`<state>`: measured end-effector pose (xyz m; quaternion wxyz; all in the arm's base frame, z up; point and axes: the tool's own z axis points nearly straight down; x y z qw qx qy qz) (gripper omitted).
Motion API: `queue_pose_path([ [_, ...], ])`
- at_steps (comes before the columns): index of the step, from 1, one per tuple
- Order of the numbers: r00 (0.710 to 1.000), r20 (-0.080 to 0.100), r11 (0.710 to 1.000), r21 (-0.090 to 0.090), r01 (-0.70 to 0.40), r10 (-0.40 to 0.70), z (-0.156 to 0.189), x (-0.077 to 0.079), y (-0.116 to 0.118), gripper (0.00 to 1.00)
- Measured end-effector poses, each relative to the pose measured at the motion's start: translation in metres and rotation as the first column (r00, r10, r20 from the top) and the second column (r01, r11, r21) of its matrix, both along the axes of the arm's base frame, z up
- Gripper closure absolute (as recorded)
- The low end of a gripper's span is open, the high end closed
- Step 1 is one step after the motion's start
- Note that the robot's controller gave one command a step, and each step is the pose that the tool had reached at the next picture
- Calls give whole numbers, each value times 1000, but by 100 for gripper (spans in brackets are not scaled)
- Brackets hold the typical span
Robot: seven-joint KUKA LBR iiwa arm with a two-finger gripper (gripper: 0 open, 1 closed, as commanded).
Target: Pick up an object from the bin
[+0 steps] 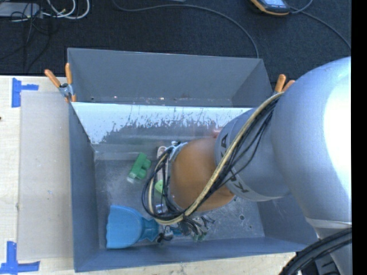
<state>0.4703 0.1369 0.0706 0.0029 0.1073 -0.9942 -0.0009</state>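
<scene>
Hard light fell on the bin (80, 222) from above, striking its far wall (172, 116) in a pale band that ended in a slanting edge near the left corner. Below that band the floor (114, 193) lay in even grey shade, darker close beneath the arm (309, 153). The arm's silver casing shone brightest along its upper curve, almost white at the top right. The orange cover (192, 171) carried only a soft sheen. The ground beyond the bin was nearly black.
</scene>
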Motion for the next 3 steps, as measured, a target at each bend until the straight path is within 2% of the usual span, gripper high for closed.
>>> queue_pose_path([
  [3, 1000, 0, 1000, 0, -4, 4, 6, 0, -3, 100],
])
